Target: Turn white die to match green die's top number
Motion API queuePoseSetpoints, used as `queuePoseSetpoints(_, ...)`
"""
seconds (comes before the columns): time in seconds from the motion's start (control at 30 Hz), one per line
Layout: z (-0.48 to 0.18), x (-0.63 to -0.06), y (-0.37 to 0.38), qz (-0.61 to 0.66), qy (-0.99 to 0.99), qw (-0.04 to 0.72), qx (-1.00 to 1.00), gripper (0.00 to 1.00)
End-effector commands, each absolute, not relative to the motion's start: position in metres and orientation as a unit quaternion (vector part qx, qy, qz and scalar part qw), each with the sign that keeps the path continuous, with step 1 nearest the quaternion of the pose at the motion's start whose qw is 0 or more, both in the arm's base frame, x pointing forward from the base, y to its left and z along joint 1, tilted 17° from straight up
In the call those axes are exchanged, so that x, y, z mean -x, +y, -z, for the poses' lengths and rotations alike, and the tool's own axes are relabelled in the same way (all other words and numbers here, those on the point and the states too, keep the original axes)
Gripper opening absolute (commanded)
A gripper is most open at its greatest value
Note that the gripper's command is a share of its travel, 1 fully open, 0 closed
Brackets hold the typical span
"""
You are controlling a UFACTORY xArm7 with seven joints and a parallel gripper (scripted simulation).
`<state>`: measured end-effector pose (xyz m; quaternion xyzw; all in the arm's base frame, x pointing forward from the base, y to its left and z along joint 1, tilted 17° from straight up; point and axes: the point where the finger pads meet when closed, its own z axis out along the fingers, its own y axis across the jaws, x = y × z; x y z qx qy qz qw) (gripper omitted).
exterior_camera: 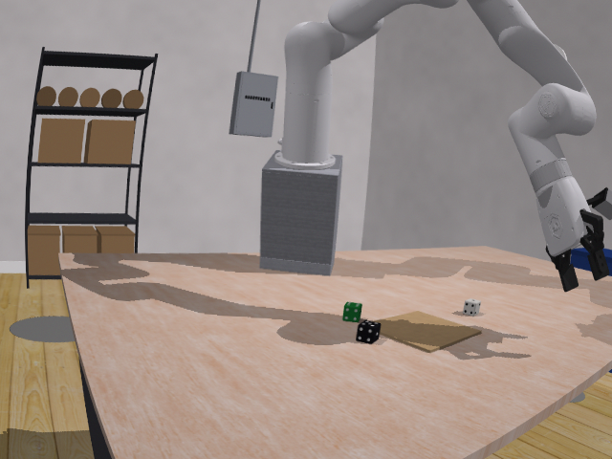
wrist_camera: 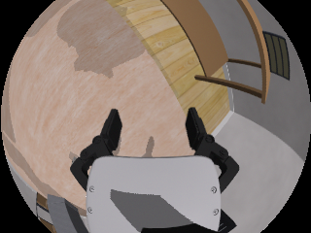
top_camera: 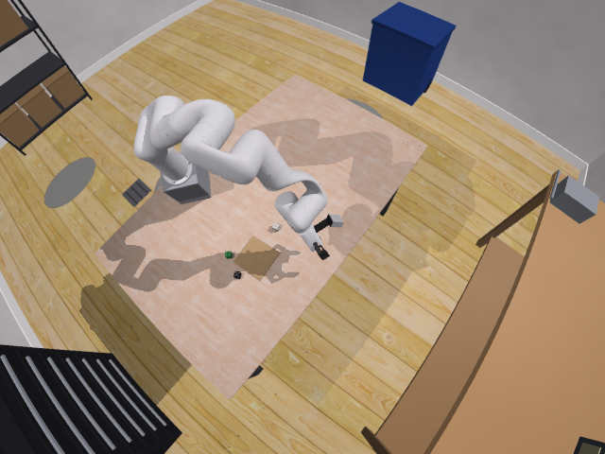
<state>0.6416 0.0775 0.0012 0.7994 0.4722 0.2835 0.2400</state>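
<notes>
White die [exterior_camera: 471, 306] flat beside mat [exterior_camera: 427, 331]

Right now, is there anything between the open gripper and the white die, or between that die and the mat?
Nothing visible. The gripper hangs open, above and beside the white die; only bare table lies between the die and the mat.

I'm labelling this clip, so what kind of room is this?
Probably a workshop or storeroom: a black shelf rack stacked with cardboard boxes, a grey electrical box on the wall, and a white arm mounted on the table.
</notes>
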Motion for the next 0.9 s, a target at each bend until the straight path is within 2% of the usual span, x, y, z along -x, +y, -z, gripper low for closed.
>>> queuePoseSetpoints(0.0,-0.004,-0.640,0.076,-0.283,0.472,0.237,-0.800,1.00)
queuePoseSetpoints(0.17,-0.004,-0.640,0.076,-0.283,0.472,0.237,-0.800,1.00)
queuePoseSetpoints(0.2,-0.011,-0.615,0.029,-0.247,0.457,0.225,-0.824,1.00)
queuePoseSetpoints(0.37,-0.011,-0.615,0.029,-0.247,0.457,0.225,-0.824,1.00)
queuePoseSetpoints(0.4,-0.017,-0.587,-0.011,-0.214,0.440,0.212,-0.846,1.00)
queuePoseSetpoints(0.53,-0.017,-0.587,-0.011,-0.214,0.440,0.212,-0.846,1.00)
queuePoseSetpoints(0.57,-0.023,-0.561,-0.042,-0.183,0.424,0.198,-0.865,1.00)
queuePoseSetpoints(0.7,-0.024,-0.558,-0.045,-0.183,0.424,0.198,-0.865,1.00)
queuePoseSetpoints(0.73,-0.029,-0.530,-0.073,-0.156,0.408,0.185,-0.880,1.00)
queuePoseSetpoints(0.83,-0.029,-0.530,-0.073,-0.156,0.408,0.185,-0.880,1.00)
queuePoseSetpoints(0.87,-0.035,-0.504,-0.095,-0.133,0.393,0.172,-0.893,1.00)
